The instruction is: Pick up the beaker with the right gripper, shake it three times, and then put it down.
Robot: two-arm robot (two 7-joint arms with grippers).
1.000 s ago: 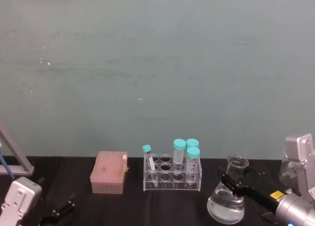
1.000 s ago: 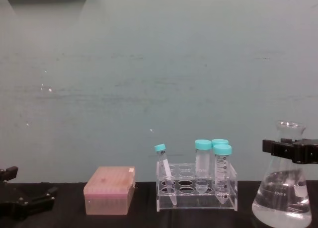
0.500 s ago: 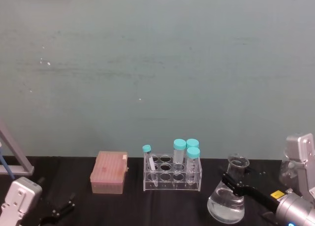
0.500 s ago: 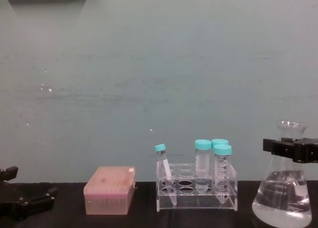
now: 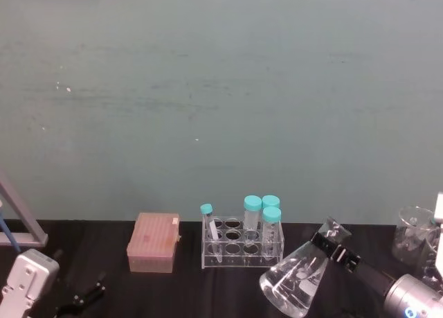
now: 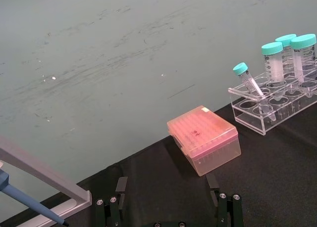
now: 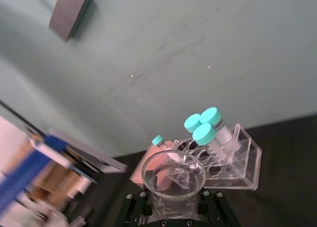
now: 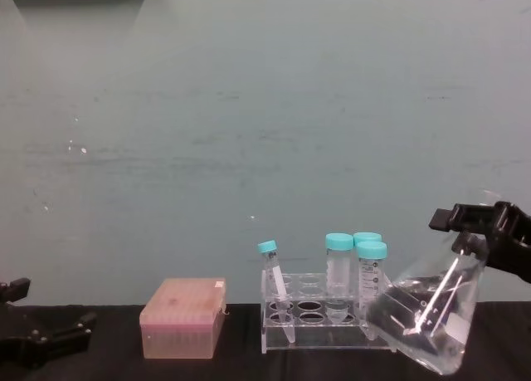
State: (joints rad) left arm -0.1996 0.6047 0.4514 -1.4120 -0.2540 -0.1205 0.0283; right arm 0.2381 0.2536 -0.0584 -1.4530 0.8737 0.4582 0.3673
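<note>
1. Resting low at the far left over the black table [image 5: 111,262]: left gripper [image 6: 167,181], idle, its two fingers spread wide with nothing between them.
2. Far left edge, behind the left gripper: grey slanted bar [image 5: 19,217]. In the left wrist view a blue rod [image 6: 29,204] lies beneath it.
3. Left of centre, on the table: pink box [image 5: 153,242], translucent, lid closed. A small mark on the lid is unreadable.
4. Just right of the pink box: tube rack [image 5: 242,254], clear plastic. It holds four teal-capped tubes [image 8: 371,283], one thin tube leaning at the left end and three wider ones upright at the right end. Printed graduation marks run down the wider tubes, with figures too small to read.
5. Right of the tube rack: beaker [image 8: 431,323], a clear glass conical flask with clear liquid inside.
   - It is tilted sharply, wide base swung towards the rack and neck pointing up and to the right.
   - A small white patch on the wall is unreadable.
   - Whether the base touches the table cannot be told.
6. Entering from the lower right: right gripper [image 5: 332,244], black, fingers closed on the beaker's neck just below the flared rim.
7. Far right, behind the right arm: second glass vessel [image 5: 414,229], clear and upright.
</note>
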